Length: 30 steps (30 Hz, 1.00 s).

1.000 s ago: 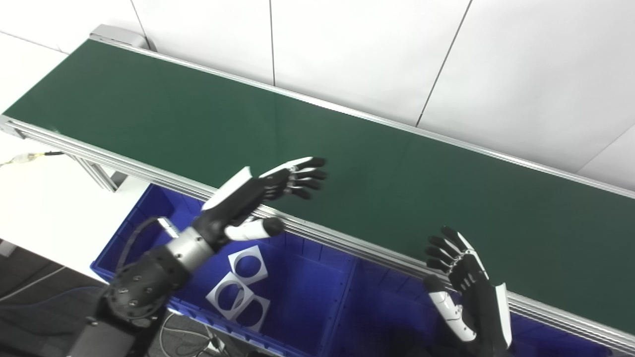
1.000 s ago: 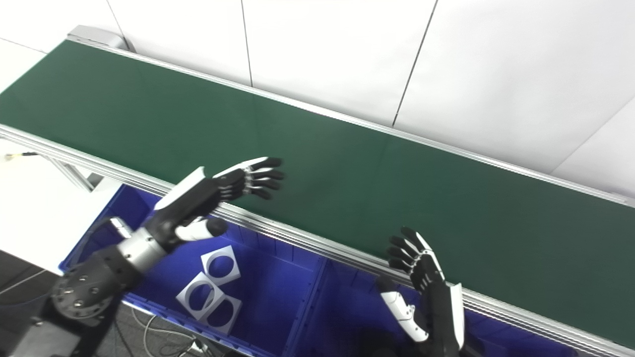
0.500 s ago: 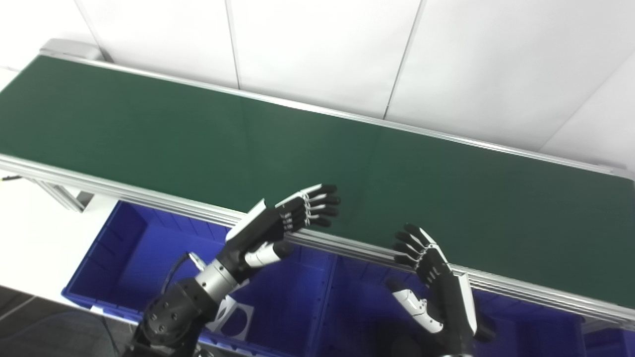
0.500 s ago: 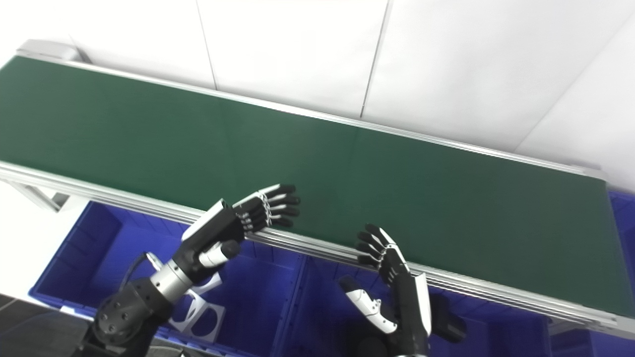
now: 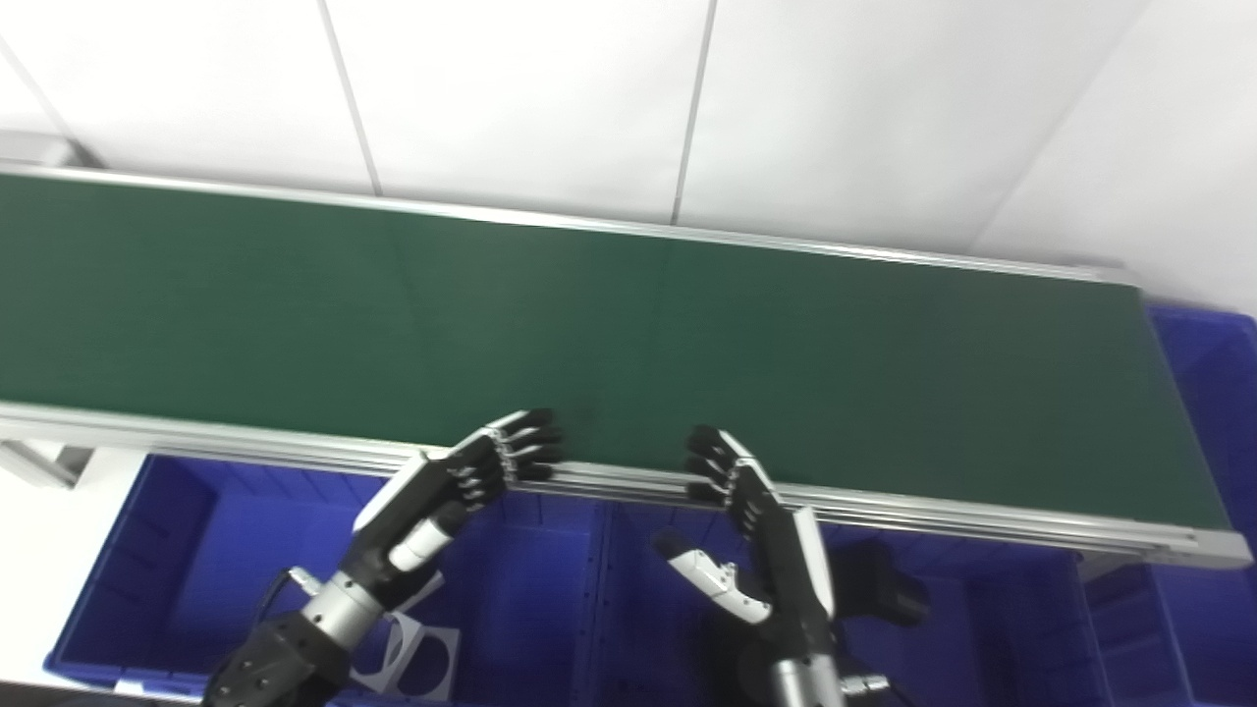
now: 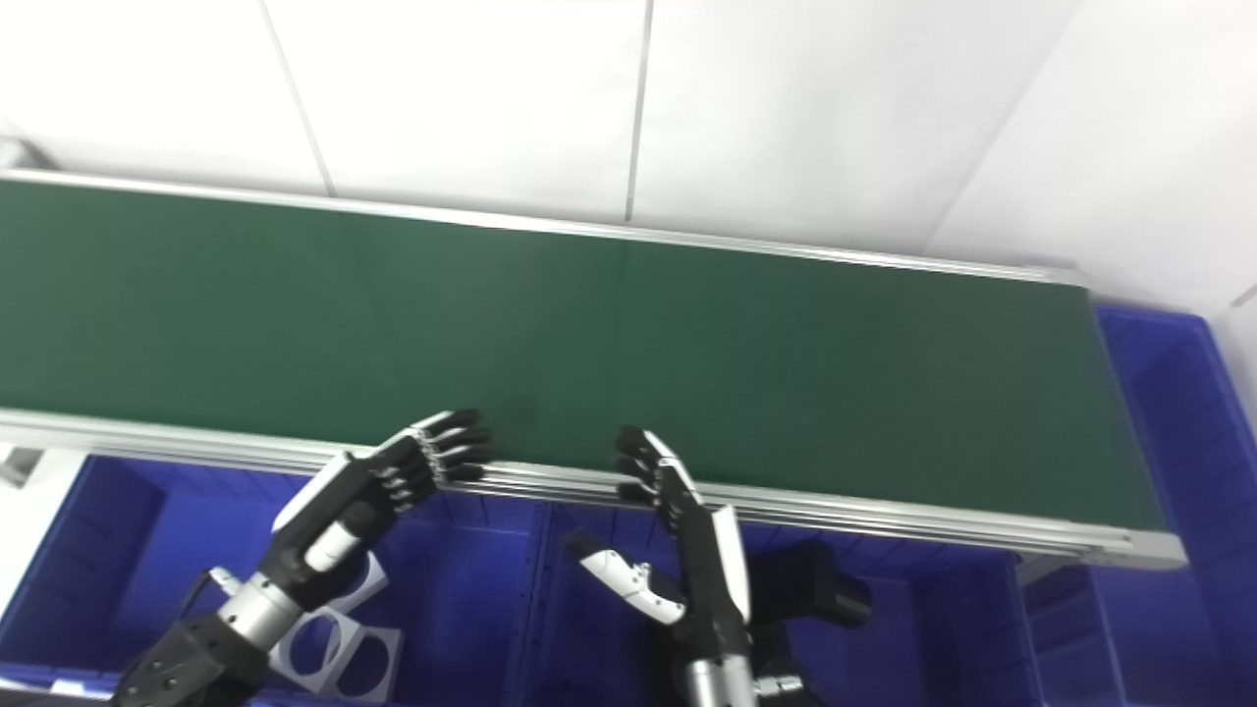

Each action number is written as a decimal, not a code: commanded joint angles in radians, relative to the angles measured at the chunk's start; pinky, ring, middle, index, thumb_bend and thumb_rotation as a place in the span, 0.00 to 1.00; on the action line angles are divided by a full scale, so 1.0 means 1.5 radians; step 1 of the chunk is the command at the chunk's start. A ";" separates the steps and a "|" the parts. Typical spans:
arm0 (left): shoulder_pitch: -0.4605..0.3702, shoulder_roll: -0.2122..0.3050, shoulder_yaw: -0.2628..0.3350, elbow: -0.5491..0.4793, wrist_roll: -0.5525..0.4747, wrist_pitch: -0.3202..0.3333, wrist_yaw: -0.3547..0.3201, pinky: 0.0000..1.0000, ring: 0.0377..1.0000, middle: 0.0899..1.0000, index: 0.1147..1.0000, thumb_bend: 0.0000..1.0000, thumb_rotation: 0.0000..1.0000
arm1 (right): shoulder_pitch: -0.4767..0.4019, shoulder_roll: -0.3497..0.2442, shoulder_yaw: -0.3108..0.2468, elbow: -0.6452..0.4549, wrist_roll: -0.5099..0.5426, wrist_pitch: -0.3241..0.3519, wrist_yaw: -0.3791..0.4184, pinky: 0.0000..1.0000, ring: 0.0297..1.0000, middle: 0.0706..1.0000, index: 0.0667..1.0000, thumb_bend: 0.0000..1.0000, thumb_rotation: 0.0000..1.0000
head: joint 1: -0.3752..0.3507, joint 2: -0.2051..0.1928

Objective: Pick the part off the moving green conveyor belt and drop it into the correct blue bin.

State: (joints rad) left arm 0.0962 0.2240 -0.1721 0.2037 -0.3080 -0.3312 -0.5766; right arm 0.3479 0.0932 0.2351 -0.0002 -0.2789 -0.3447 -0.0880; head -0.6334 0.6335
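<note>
White wall panels (image 5: 511, 88) with thin dark seams stand behind the green belt (image 5: 589, 324), which runs lengthwise from the left edge of the view to its end at the right, framed by a silver rail (image 5: 884, 511) along its near side. The green surface shown carries nothing; no part can be seen on it.

Below the rail sits a row of blue bins. In the bin (image 6: 462, 589) under the rail's left stretch lie flat grey square plates with round holes (image 6: 344, 638), partly hidden by the left arm; their edges sit at a slant to the rail. A second bin (image 5: 982, 628) lies under the rail's right stretch, and another blue bin (image 6: 1178, 412) stands just past the belt's right end. A black boxy object (image 5: 884, 589) sits in the second bin, beside the right arm; what it is cannot be told.

The left hand (image 5: 462, 481) is raised at the rail, its fingers (image 5: 525, 447) side by side and reaching just over the rail's edge, holding nothing. The right hand (image 6: 678, 511) is upright beside it, near the rail's middle, fingers (image 6: 638, 462) side by side with their tips over the rail and the thumb out to the left, also empty. The two hands stand near each other but apart.
</note>
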 commanded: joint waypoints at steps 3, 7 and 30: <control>-0.026 0.011 0.020 0.025 -0.040 -0.034 -0.039 0.84 0.84 0.86 0.90 0.78 0.80 | -0.030 0.035 0.015 0.015 -0.019 -0.038 -0.025 0.75 0.81 0.84 0.86 0.75 0.57 | -0.027 0.004; -0.031 0.013 0.035 0.043 -0.053 -0.024 -0.050 0.83 0.83 0.86 0.89 0.79 0.79 | -0.044 0.039 0.020 0.033 -0.027 -0.042 -0.037 0.75 0.81 0.84 0.86 0.74 0.57 | -0.025 0.013; 0.037 -0.018 0.050 -0.107 0.020 0.024 0.031 0.78 0.79 0.82 0.85 0.87 0.69 | 0.019 -0.014 0.009 -0.089 0.037 -0.015 -0.004 0.72 0.78 0.82 0.85 0.72 0.60 | 0.211 0.072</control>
State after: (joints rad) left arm 0.1456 0.1957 -0.1013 0.0904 -0.2943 -0.3043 -0.5570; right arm 0.3738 0.0747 0.2469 -0.0851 -0.2384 -0.3618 -0.1086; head -0.3177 0.7408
